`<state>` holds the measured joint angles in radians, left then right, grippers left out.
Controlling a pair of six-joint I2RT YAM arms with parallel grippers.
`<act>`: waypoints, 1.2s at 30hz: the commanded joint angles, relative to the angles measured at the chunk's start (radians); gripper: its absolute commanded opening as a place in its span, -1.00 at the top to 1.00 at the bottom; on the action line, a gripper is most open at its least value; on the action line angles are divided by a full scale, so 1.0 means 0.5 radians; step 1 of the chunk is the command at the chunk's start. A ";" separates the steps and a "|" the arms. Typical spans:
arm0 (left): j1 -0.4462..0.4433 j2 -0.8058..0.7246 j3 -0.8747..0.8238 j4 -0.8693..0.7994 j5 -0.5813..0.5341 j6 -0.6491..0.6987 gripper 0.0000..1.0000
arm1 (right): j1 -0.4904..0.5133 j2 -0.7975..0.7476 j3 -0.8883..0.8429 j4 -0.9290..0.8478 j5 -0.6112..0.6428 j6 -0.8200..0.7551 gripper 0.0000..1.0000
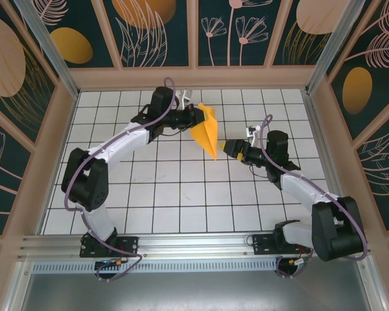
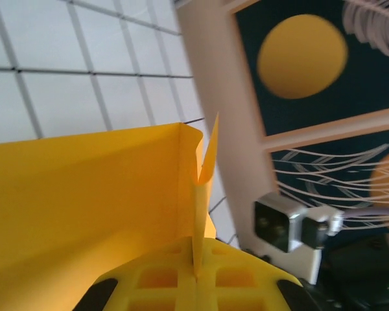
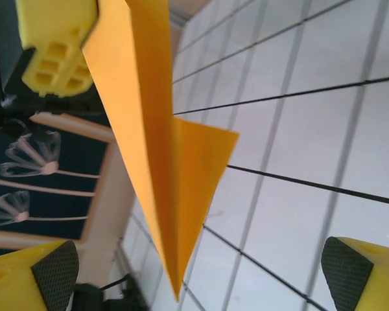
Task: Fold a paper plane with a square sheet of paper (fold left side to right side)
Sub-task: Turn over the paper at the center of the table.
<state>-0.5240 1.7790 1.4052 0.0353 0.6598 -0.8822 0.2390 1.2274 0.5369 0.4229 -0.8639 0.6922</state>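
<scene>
Pinching the paper plane (image 1: 207, 134) above the table (image 1: 155, 188) in the clenched left end effector (image 1: 197, 118), pointing its long axis 12 to 6 o'clock, hovering the released right end effector (image 1: 227, 148) at 3 o'clock of its nose.

The counter (image 1: 149, 188) is white, ruled into square tiles by dark lines. On three sides of it rise dark teal wall panels (image 1: 214, 55) framed in pale wood (image 1: 194, 78), painted with peach leaves, flowers and orange ovals (image 1: 71, 46). Along the counter's near edge runs an aluminium rail (image 1: 194, 243).
</scene>
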 commanded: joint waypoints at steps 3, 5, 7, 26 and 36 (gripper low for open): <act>-0.007 -0.106 0.061 0.123 0.137 -0.124 0.91 | 0.019 -0.043 -0.030 0.505 -0.258 0.257 -0.97; -0.005 -0.117 0.046 0.153 0.155 -0.147 0.91 | 0.038 -0.020 -0.025 0.557 -0.262 0.302 -0.98; -0.007 -0.160 0.037 0.183 0.185 -0.168 0.91 | 0.060 0.015 -0.025 0.667 -0.269 0.381 -0.97; -0.006 -0.193 -0.090 0.328 0.292 -0.244 0.90 | 0.177 0.193 0.109 0.945 -0.234 0.611 0.18; -0.007 -0.176 -0.058 0.181 0.245 -0.124 0.68 | 0.173 0.115 0.162 0.552 -0.161 0.365 0.68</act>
<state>-0.5240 1.7042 1.3666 0.1497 0.7795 -0.9817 0.3225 1.3220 0.5797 0.7544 -0.9615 0.9390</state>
